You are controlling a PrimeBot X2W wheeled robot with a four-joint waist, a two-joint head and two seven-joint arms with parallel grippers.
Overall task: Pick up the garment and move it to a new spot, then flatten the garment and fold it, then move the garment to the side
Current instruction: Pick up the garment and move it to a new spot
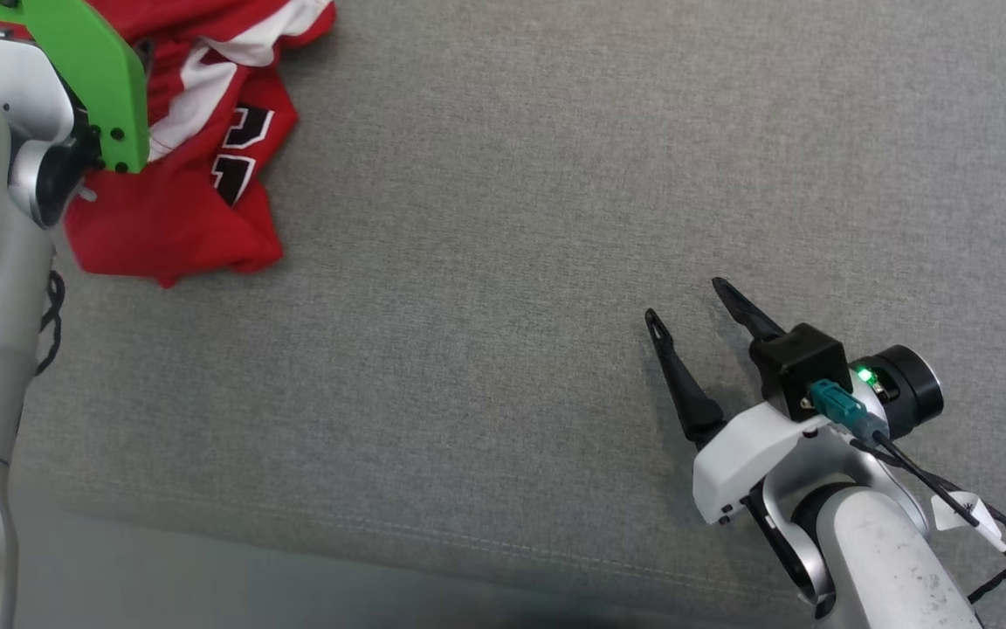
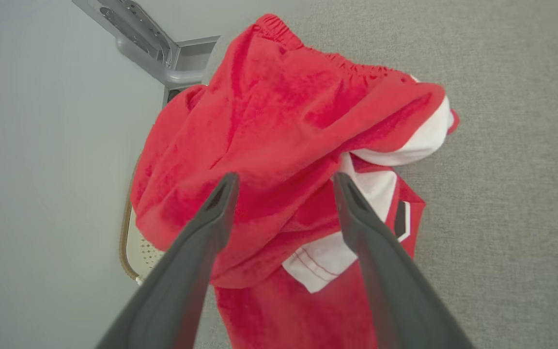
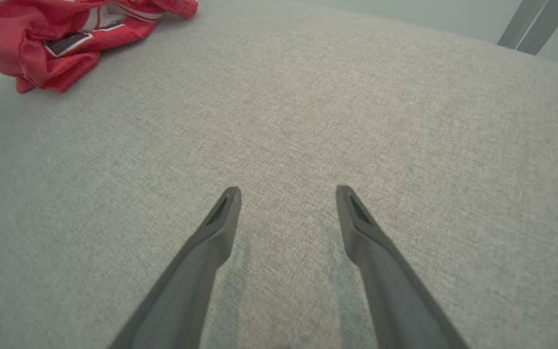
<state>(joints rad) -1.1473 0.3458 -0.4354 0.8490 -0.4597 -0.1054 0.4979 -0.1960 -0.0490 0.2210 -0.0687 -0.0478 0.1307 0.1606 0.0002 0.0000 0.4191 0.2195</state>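
Observation:
A crumpled red garment [image 1: 206,166] with white panels and black number marks lies at the far left corner of the grey fabric surface [image 1: 555,218]. In the left wrist view the garment [image 2: 279,131] bulges up right under my left gripper [image 2: 284,182], whose two dark fingers stand open above the cloth with nothing between them. My left arm's pale forearm and green bracket cover part of the garment in the head view. My right gripper [image 1: 685,301] hovers open over bare fabric at the lower right, far from the garment [image 3: 61,43], which shows at the upper left of the right wrist view.
The grey surface's front edge [image 1: 293,542] runs along the bottom of the head view, pale floor beyond it. A grey metal frame [image 2: 148,48] and a perforated beige object [image 2: 136,247] sit past the surface's left edge, beside the garment.

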